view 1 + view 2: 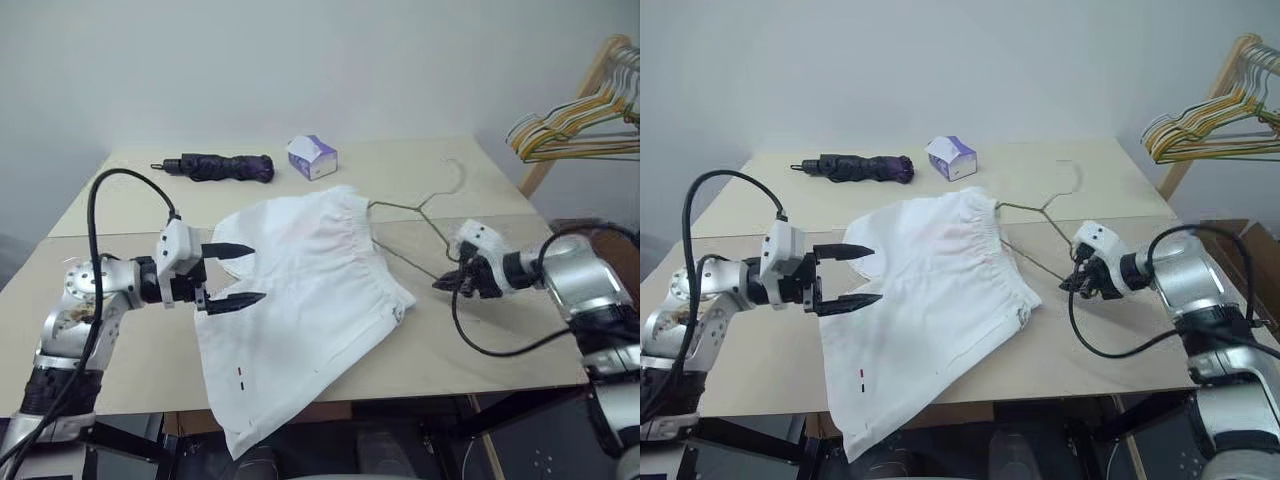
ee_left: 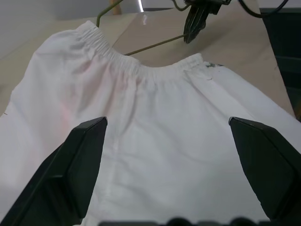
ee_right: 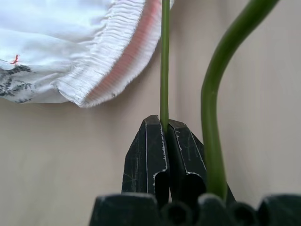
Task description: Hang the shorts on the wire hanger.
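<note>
shorts (image 1: 300,300): white, spread flat at table centre; elastic waist toward 1 o'clock, one leg draped over the near table edge at 6 o'clock. Small red-and-dark mark near the hem, at 7 o'clock of the cloth. Faint pink seen inside the waistband in the rt wrist view.
hanger (image 1: 412,222): thin dark wire, lying at 2 o'clock of the shorts; one end tucked into the waistband, hook pointing toward 12 o'clock.
L gripper (image 1: 232,273): fingers spread wide, nothing held; poised at the shorts' 9 o'clock edge, pointing across the cloth toward 3 o'clock. Contact w/ cloth can't be told.
R gripper (image 1: 1072,284): fingers pinched tight on the hanger wire, seen clearly in the rt wrist view; at 3 o'clock of the shorts, just beside the waist corner, apart from the cloth.
table (image 1: 500,345): pale wood, two tops joined by a seam running 9 to 3 o'clock.
umbrella (image 1: 215,166): dark, folded, lying at 11 o'clock, well apart from the shorts.
box (image 1: 312,156): small, white-purple, at 12 o'clock, near the umbrella.
rack (image 1: 580,115): wooden, w/ a bunch of coloured hangers, off the table at 2 o'clock.
</note>
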Robot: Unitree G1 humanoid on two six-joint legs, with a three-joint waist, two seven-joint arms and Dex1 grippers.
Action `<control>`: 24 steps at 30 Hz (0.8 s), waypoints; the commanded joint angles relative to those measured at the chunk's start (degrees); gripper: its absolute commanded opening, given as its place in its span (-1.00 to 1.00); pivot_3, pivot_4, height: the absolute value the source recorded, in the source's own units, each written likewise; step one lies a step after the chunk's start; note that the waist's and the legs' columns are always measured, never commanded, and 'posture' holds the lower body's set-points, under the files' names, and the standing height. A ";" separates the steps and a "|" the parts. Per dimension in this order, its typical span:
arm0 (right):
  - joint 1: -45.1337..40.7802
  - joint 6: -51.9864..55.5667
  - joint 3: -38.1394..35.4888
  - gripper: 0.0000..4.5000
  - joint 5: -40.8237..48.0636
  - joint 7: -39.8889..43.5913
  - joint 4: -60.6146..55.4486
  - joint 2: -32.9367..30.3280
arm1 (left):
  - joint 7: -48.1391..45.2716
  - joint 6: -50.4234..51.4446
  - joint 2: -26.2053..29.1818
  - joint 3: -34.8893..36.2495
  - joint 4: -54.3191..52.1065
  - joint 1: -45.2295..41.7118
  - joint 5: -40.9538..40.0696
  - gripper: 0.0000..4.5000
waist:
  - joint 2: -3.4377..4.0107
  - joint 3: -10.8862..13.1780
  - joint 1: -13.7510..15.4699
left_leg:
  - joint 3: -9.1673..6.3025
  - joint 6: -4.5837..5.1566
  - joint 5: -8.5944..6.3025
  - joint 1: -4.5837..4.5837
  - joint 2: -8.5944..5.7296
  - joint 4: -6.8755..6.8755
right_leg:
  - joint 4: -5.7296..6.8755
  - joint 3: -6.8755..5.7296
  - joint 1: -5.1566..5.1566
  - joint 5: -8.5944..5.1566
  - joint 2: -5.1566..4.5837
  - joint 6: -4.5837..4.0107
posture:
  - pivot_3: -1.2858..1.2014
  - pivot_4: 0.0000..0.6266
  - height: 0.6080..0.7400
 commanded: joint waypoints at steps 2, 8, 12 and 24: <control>1.55 -4.57 -2.26 -1.00 -1.91 -2.66 -15.12 -1.65 | -1.11 -6.04 0.23 -0.04 7.87 -8.73 2.95 0.99 | 0.00 0.00 -0.11 | -0.02 0.00 0.00 -0.01 0.01 -0.02 | -0.03 -0.02 0.00 0.00 0.00 0.00 | -0.13 -1.00 1.00; 3.08 -1.85 0.62 -1.00 -3.51 -2.67 -24.71 -1.38 | -8.74 -13.02 1.34 -2.63 18.58 -19.94 5.89 0.99 | -0.01 0.00 -0.79 | -0.02 -0.02 -0.01 -0.15 -0.01 0.02 | -0.09 -0.02 -0.07 0.00 0.00 0.03 | -0.14 -1.00 1.00; 1.26 1.89 3.10 -1.00 -3.95 -1.64 -25.96 -1.25 | -17.69 -17.20 2.57 -6.27 22.12 -24.78 7.79 0.99 | -0.01 0.00 -1.44 | -0.04 -0.02 -0.01 -0.12 0.00 -0.01 | -0.03 -0.03 -0.10 0.00 0.00 0.03 | -0.14 -1.00 1.00; -4.51 11.73 4.04 -1.00 1.97 3.78 -29.23 -0.62 | -19.01 -37.69 -4.20 -20.87 43.74 -35.91 22.73 0.71 | -0.03 0.01 -2.62 | -0.09 -0.01 -0.01 -0.19 0.00 0.00 | -0.01 -0.06 -0.14 0.00 0.00 0.04 | -0.15 -1.00 1.00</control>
